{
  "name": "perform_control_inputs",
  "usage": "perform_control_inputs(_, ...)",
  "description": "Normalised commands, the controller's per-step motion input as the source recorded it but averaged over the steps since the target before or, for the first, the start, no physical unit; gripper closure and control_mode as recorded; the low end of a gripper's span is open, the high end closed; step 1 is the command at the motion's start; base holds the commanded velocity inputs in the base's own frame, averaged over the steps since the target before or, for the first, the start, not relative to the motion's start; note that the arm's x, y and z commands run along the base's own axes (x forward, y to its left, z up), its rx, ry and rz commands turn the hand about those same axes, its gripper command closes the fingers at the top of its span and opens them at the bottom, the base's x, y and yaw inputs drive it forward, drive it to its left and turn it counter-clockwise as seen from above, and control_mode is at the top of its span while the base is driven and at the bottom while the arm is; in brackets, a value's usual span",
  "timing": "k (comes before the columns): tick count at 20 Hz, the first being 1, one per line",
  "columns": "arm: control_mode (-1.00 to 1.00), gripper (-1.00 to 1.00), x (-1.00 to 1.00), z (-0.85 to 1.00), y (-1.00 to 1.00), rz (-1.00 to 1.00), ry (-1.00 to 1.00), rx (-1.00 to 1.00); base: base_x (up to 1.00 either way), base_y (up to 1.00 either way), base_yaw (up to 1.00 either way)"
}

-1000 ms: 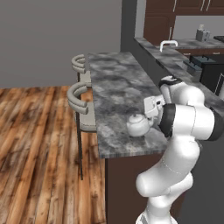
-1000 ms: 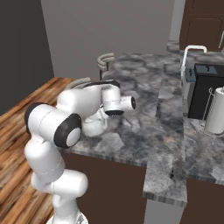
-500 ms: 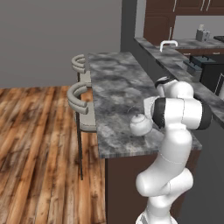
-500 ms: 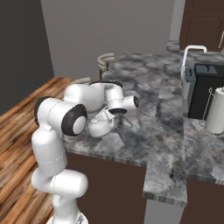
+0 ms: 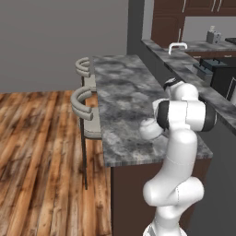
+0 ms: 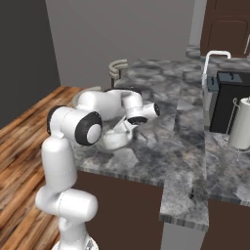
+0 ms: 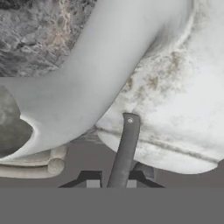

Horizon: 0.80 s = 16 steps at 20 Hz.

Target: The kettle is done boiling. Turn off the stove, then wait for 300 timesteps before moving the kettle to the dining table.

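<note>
The white kettle (image 5: 148, 129) (image 6: 115, 140) (image 7: 175, 87) is at the near end of the dining table (image 5: 120, 92) (image 6: 161, 146), on its marbled top or just above it; I cannot tell whether it touches. My gripper (image 7: 114, 179) (image 6: 125, 129) is shut on the kettle's thin dark wire handle (image 7: 124, 146), which runs down between the fingertips. In the hand view the kettle's round body and spout are very close. In the left base view my forearm hides the hand beside the kettle. The stove is out of view.
Two grey-backed stools (image 5: 85, 99) stand along the table's left side over the wood floor. Beyond the table's right edge are a curved faucet (image 6: 217, 56), a black appliance (image 6: 229, 100) and a paper towel roll (image 6: 241, 129).
My arm has folded, its elbow swinging up and in over the table's near end. The kettle has shifted a little to the right, with the gripper still on its handle.
</note>
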Motion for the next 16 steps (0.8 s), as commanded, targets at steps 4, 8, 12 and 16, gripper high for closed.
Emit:
perform_control_inputs(4,-1.0,1.0,0.0,-0.01,-0.32,0.0,0.0,-0.17,0.0,0.0,0.0)
perform_control_inputs(8,-1.0,1.0,0.0,0.0,-0.12,0.0,0.0,-0.18,0.0,0.0,0.0)
perform_control_inputs(12,-1.0,-1.0,0.0,-0.01,-0.1,0.0,0.0,-0.12,0.0,0.0,0.0)
perform_control_inputs(16,-1.0,-1.0,-0.01,0.0,-0.18,0.0,0.0,-0.02,0.0,0.0,0.0)
